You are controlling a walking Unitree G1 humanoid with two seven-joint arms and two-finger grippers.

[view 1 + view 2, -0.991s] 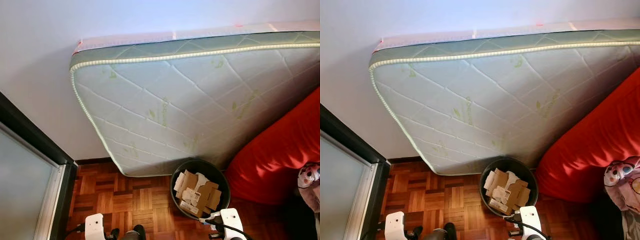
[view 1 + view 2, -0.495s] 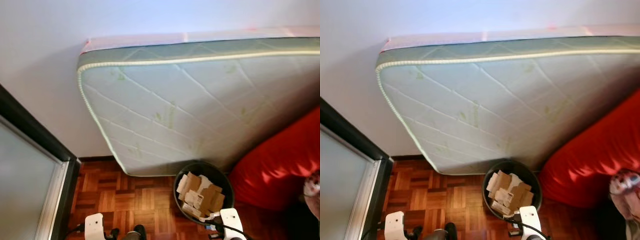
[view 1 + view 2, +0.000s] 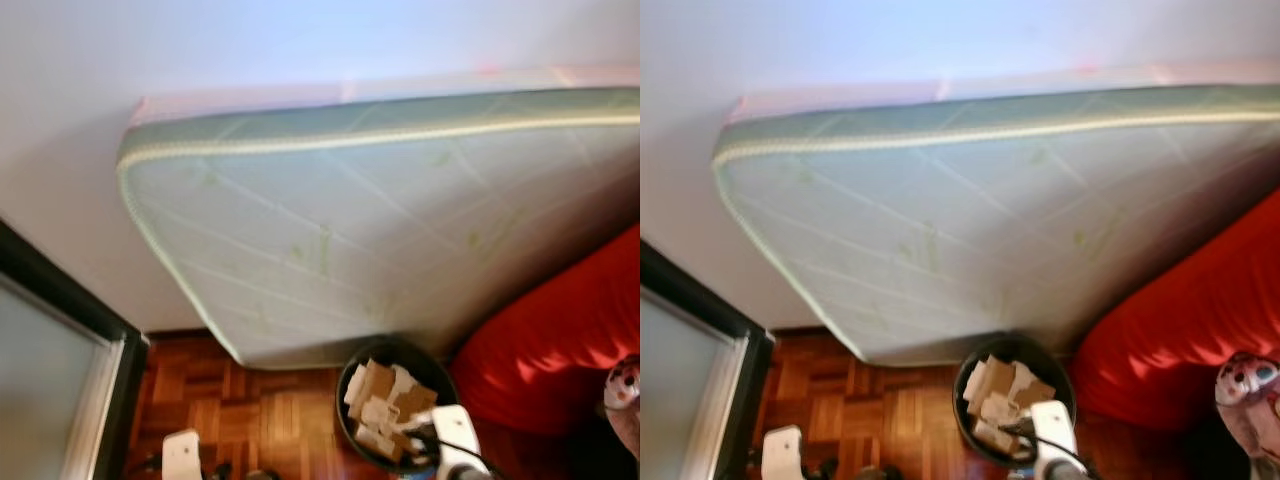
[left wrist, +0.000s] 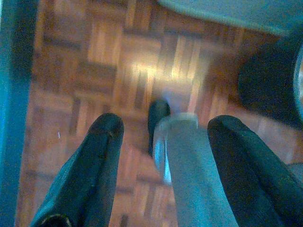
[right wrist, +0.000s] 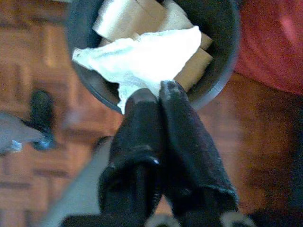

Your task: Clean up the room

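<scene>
Head view: a mattress (image 3: pixel 380 220) is leaning on the wall, taking up most of the frame, with a black bin (image 3: pixel 395 415) of cardboard sitting at bottom center and a red cushion (image 3: pixel 560 350) at lower right.

Left wrist view: the left claw (image 4: pixel 163 142) is hanging wide open over the parquet floor (image 4: pixel 123 61).

Right wrist view: the right claw (image 5: pixel 154 94) is pinching a white tissue (image 5: pixel 142 56) right above the bin, mid-frame.

One mattress (image 3: pixel 380 220). One red beanbag (image 3: pixel 560 350). One dark round bin (image 5: pixel 222 28), several cardboard pieces (image 3: pixel 385 400) inside, number unclear through blur. One white tissue (image 5: pixel 142 59) pinched at the right gripper (image 5: pixel 158 92). One left gripper (image 4: pixel 163 125), fingers apart.
</scene>
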